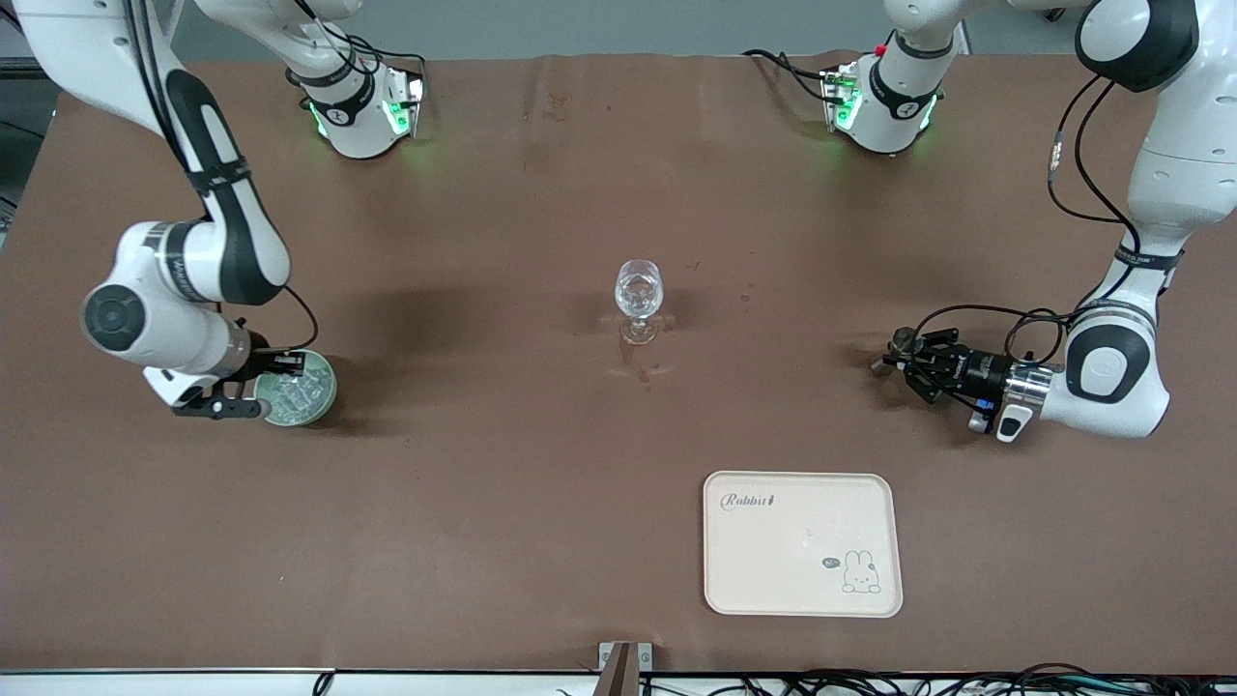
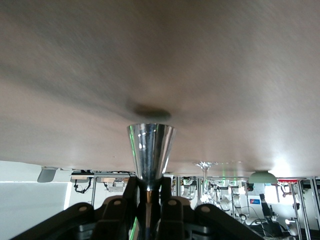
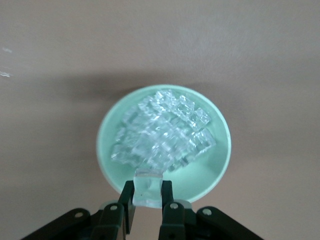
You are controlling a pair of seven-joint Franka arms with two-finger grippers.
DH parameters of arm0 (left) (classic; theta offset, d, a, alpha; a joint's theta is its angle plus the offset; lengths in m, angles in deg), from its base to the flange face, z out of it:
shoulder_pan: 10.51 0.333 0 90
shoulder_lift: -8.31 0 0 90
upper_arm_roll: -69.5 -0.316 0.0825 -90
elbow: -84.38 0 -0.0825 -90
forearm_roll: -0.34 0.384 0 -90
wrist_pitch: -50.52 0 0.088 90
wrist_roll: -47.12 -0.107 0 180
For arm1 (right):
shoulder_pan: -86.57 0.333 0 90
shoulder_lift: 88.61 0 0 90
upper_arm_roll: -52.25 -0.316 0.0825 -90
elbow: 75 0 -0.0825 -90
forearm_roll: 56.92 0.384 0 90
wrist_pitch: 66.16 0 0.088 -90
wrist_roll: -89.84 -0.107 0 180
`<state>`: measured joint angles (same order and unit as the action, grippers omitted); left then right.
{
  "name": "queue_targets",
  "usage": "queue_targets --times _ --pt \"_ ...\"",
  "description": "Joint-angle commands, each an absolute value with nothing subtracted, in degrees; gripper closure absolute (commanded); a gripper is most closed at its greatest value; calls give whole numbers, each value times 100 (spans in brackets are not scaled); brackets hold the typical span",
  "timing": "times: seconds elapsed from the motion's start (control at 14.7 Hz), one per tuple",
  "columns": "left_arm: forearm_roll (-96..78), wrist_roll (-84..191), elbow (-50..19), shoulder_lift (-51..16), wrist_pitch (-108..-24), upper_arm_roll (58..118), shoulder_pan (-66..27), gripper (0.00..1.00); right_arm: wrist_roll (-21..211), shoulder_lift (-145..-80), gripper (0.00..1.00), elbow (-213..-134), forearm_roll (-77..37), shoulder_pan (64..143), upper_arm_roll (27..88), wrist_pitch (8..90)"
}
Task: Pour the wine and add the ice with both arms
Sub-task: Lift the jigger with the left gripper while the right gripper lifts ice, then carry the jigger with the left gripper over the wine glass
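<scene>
Right wrist view: ice cube between fingers (over bowl).

I read "Rabbit" in script on my cream tray, up at its eleven o'clock corner. Lettering on my arms' bands is too small to read.

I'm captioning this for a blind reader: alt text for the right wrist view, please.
The right gripper is shut on one clear ice cube over a pale green bowl heaped with more ice, on a brown table.
</scene>
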<state>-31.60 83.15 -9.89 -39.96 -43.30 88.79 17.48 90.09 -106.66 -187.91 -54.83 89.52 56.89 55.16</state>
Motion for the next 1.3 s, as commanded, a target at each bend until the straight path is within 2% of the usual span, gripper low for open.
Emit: queue_targets --times 0.0,0.34,0.55,0.75,1.23 --pt "-3279 8640 -940 -3775 -4186 9190 1814 99 8941 -10286 99 -18085 -5305 8851 5691 4452" --pt "-3297 9526 -984 -3274 -4186 10050 1796 99 8870 -9372 99 -17285 -5375 8587 5700 3414" --pt "-3288 9906 -940 -3168 -4230 10500 1735 99 8878 -9309 99 -16328 -5410 8543 5718 2247" --pt "-3297 9924 -940 -3168 -4335 10781 1682 99 8914 -9318 99 -15746 -5489 8446 5691 1489" --pt "-3297 10818 -1019 -3141 -5256 11387 1428 99 8993 -9318 99 -15534 -5630 8359 5648 1373"
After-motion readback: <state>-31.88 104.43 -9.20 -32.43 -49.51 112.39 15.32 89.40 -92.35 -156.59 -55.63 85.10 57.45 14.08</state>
